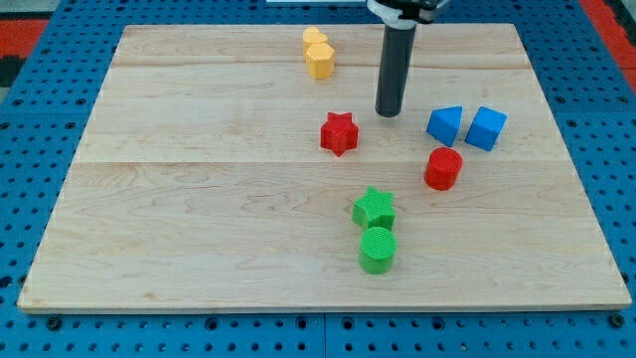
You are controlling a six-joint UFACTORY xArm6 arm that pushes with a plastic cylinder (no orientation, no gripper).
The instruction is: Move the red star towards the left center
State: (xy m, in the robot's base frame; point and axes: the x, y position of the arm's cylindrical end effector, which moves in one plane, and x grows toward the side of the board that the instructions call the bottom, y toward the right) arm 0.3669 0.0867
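Observation:
The red star (pixel 339 133) lies near the middle of the wooden board (pixel 199 199). My tip (pixel 388 113) is on the board just to the star's upper right, a short gap away and not touching it. The dark rod rises from the tip to the view's top edge.
Two yellow blocks (pixel 318 55) sit close together at the view's top, left of the rod. Two blue blocks (pixel 446 125) (pixel 486 128) lie right of the tip. A red cylinder (pixel 443 168) sits below them. A green star (pixel 375 208) and a green cylinder (pixel 378 249) lie below the red star.

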